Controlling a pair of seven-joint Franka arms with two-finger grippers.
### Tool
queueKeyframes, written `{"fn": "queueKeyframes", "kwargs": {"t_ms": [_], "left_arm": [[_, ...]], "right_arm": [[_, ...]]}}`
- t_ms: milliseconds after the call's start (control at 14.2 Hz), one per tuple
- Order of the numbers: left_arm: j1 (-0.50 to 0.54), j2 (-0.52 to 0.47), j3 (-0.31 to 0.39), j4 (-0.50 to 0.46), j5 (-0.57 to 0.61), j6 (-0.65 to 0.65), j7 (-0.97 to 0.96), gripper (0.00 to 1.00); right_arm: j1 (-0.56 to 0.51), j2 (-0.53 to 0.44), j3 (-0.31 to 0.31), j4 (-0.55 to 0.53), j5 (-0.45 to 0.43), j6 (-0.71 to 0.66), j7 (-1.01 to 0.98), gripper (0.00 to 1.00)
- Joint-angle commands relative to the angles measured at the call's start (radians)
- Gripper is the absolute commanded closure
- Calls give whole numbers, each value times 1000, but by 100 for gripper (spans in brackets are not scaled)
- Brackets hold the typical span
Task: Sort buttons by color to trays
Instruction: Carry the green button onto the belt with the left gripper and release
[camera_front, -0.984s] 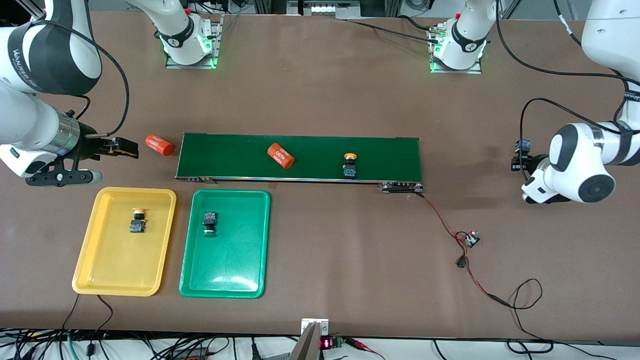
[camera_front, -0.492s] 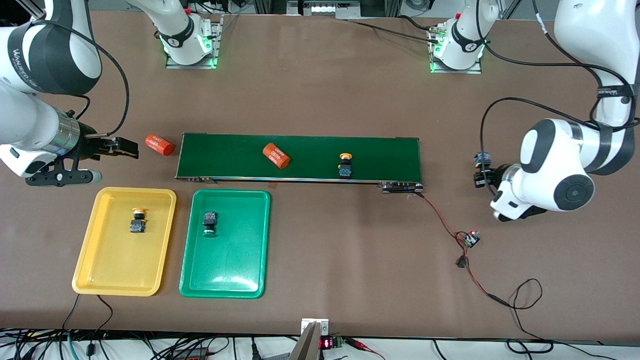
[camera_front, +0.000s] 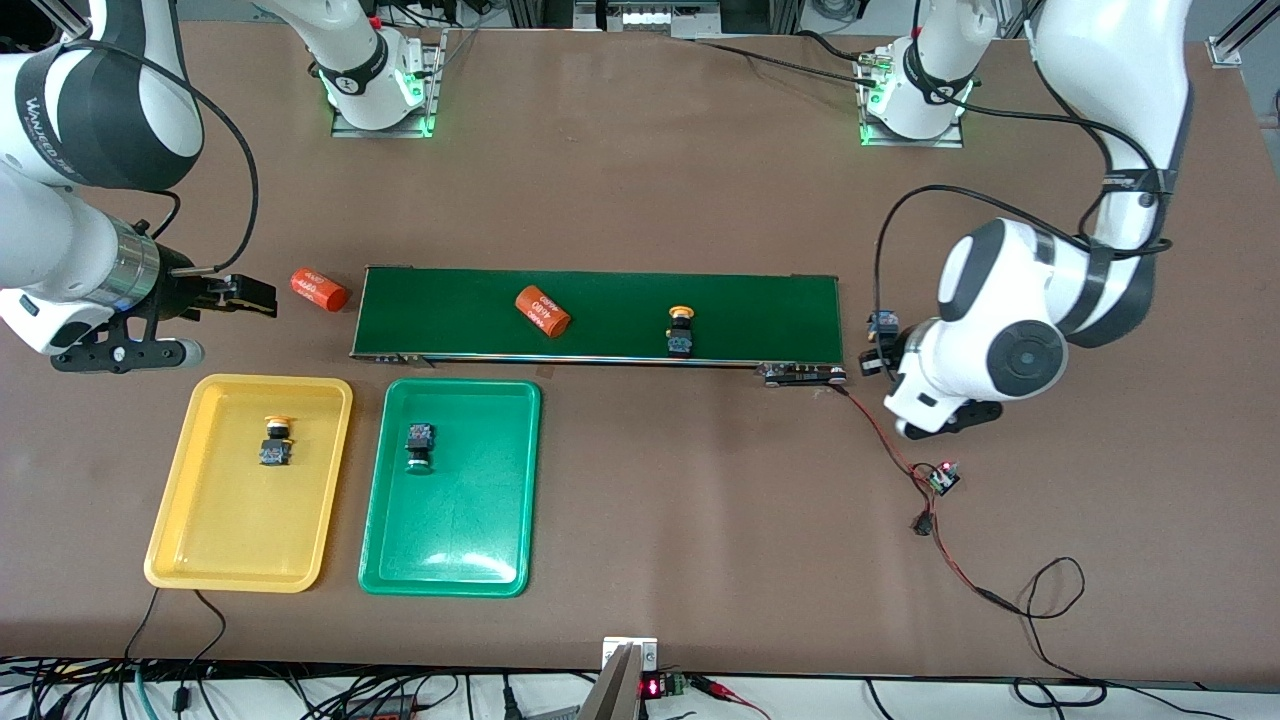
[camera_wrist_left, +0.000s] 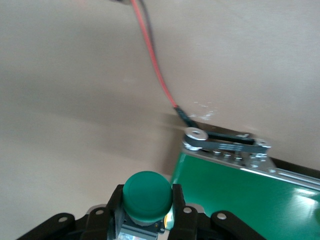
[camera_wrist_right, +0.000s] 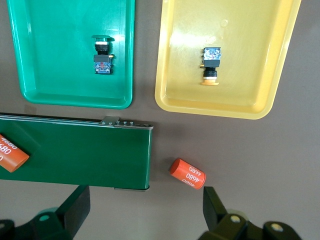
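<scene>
The left pincer (camera_wrist_left: 146, 220) gripped a green button (camera_wrist_left: 147, 194) beside the belt (camera_front: 600, 315); carried it above the table. The right pincer (camera_wrist_right: 145, 212) waited open.

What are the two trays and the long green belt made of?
The yellow tray and green tray look like smooth, glossy plastic: light shines off their floors and their corners are rounded. The belt looks like smooth rubbery sheet with some shine, edged by a metal-looking frame; I can't be sure.
</scene>
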Motion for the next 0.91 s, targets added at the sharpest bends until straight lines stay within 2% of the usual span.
{"fn": "queueKeyframes", "kwargs": {"t_ms": [0,211,633,703,773,843], "left_arm": [[-54,17,13,8,-37,46,-57,71],[-119,57,14,-13,-35,101,-123,71],[-159,104,14,-29,-17,125,-160,70],[-159,109,14,-27,-17,125,-160,64],[-159,111,14,-27,-15,129,-160,38],[-159,111,14,-27,-17,134,-162,20]], "right_arm": [[0,-21,2,-16,10,-6,-5,0],[0,-21,2,-17,10,-6,-7,0],[0,-21,2,-17,10,-8,-7,0],[-2,-21,2,-17,10,-6,-7,0],[-2,-21,2,-17,10,-8,-7,0],[-2,-21,2,-17,10,-8,-7,0]]}}
